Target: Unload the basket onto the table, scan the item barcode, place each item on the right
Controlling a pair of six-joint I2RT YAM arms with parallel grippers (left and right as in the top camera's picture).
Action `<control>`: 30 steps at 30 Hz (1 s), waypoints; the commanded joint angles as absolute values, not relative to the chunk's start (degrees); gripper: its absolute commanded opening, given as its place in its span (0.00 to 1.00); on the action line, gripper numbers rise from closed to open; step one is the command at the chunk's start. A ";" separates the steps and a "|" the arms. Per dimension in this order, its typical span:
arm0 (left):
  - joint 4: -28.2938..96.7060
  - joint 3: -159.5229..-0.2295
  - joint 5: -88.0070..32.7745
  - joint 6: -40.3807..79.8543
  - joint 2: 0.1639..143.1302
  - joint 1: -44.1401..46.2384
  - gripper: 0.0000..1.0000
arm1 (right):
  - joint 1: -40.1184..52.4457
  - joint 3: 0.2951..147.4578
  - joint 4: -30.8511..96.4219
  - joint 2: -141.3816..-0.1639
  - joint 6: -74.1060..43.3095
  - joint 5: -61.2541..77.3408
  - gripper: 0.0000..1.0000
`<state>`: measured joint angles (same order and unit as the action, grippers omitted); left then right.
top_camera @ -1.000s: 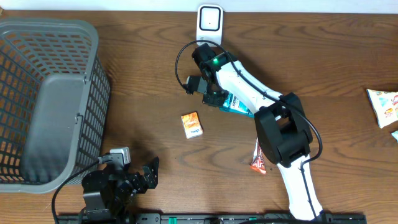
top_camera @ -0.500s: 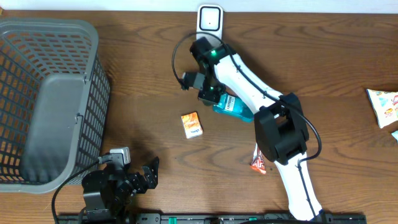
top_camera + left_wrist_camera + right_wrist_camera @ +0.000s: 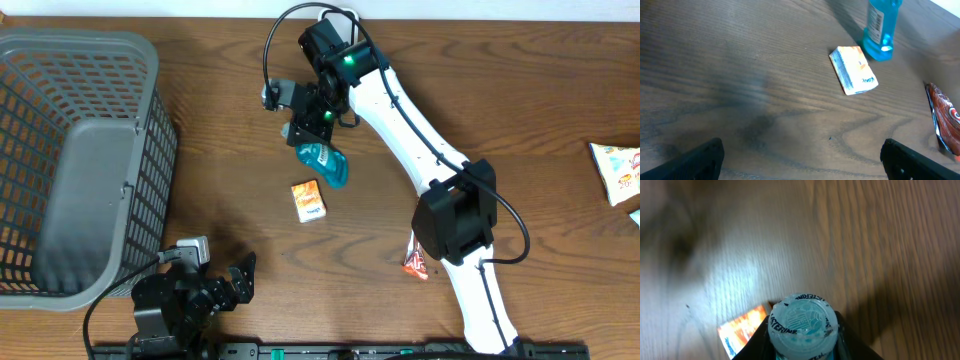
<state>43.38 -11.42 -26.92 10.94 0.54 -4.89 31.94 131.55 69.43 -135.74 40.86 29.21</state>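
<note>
Since a second ago: right arm has swung left and toward the far edge, carrying the bottle [image 3: 325, 165] off the spot beside its own forearm; everything else unmoved

Right pincer [image 3: 306, 132] narrow, clamped on one end of the bottle; wrist view shows its dark fingers [image 3: 759, 341] either side of a round embossed end

Bottle: clear blue, blue liquid inside, label strip on its side; tilted, free end pointing to the near side, just beyond the orange packet [image 3: 309, 200]. Cannot tell if it touches the tabletop [image 3: 520, 90]

Left pincer [image 3: 236, 279] wide apart, holding nothing, low at the near edge beside the basket [image 3: 150, 150]

Basket: grey mesh, far left, solid grey floor in view

Red wrapper [image 3: 415, 262] by the right arm's base; snack bag [image 3: 618, 168] at the right edge
</note>
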 commanded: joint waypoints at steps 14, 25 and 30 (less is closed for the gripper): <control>43.72 -11.35 -27.64 11.49 0.23 -5.19 1.00 | 28.95 133.08 60.93 -135.31 42.33 48.60 0.13; 43.72 -11.35 -27.64 11.49 0.23 -5.19 1.00 | 29.45 132.84 61.14 -135.33 50.15 44.91 0.14; 43.72 -11.35 -27.64 11.49 0.23 -5.19 1.00 | 29.67 132.66 61.21 -135.33 50.50 41.91 0.13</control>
<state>43.38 -11.42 -26.92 10.92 0.54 -4.89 29.36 131.57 61.23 -135.74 48.80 42.57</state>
